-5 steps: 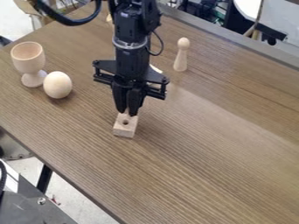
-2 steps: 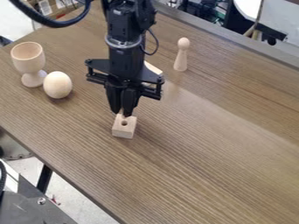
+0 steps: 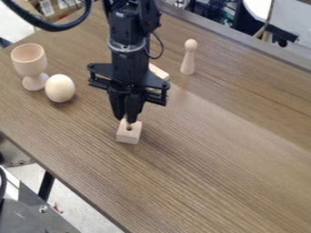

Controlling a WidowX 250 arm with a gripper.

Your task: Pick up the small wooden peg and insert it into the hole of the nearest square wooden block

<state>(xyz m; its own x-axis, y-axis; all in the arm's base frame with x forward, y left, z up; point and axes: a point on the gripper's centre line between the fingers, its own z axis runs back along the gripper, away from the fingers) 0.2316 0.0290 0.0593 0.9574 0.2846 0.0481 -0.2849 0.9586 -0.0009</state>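
Black pincer (image 3: 125,121): at pale, holed wooden block (image 3: 128,136), centre of frame | grip: cannot tell | brown wood-grain tabletop (image 3: 206,159): seemingly supports block, hole upward

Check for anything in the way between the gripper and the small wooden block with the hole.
Nothing visible stands between the gripper and the block; the gripper is right at the block's far end. The wooden egg and cup stand off toward the view's left, and the peg figure farther back.
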